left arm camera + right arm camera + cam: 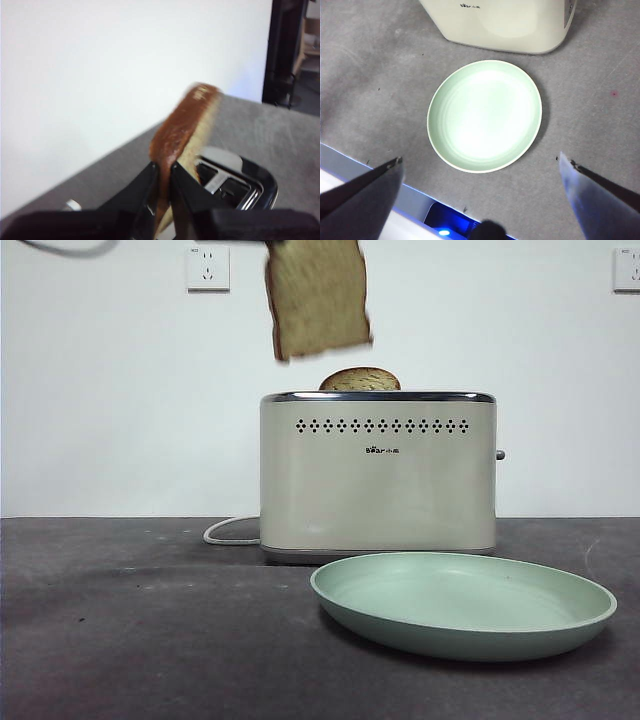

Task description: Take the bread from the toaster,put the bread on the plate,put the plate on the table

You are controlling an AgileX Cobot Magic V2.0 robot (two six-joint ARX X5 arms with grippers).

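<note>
The bread, a thick slice with brown crust and speckled tan face, hangs tilted in the air above the toaster, pinched at its edge by the left claw. The boxy cream toaster with chrome top rim stands upright on the dark grey bench. The pale mint-green plate lies flat and bare on the bench just in front of it.

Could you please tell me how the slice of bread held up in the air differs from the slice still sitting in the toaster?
The wide, flat-sided brown-crusted slice hangs tilted above the cream-beige toaster, clamped in the left hand; the narrower dome-topped slice stands in the toaster's slot with only its rounded top showing. The held slice's whole face shows in the front view; the other is mostly hidden. Both have a brown crust and a tan speckled face.
</note>
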